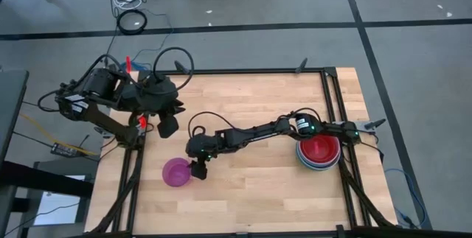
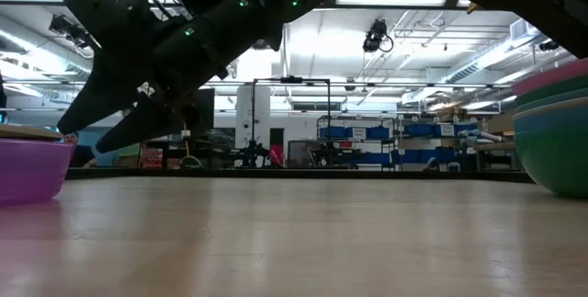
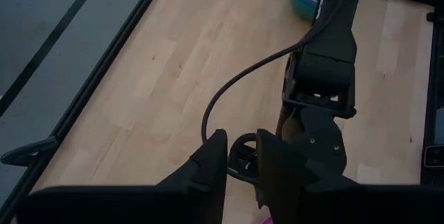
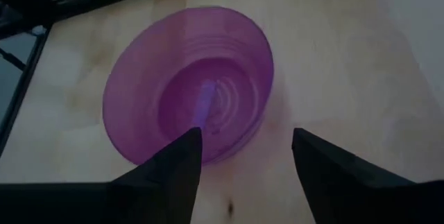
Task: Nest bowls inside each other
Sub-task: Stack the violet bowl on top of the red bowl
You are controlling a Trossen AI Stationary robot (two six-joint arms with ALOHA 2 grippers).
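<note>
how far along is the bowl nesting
Mostly done: a nested stack of bowls, red one on top, sits at the table's right edge. In hand: the right end effector, open, hovers by the lone purple bowl, not gripping. Left: adding that bowl to the stack. The left end effector waits aside.

Looks like a robotics lab or workshop: wooden table (image 1: 243, 194) sitting in a black frame (image 1: 332, 120) on grey floor (image 1: 413, 54), cables (image 1: 133, 2) trailing across it; behind, shelving racks (image 2: 367, 141) holding blue bins (image 2: 418, 131), ceiling lights (image 2: 386, 3) glowing, exposed ducting showing overhead.
</note>
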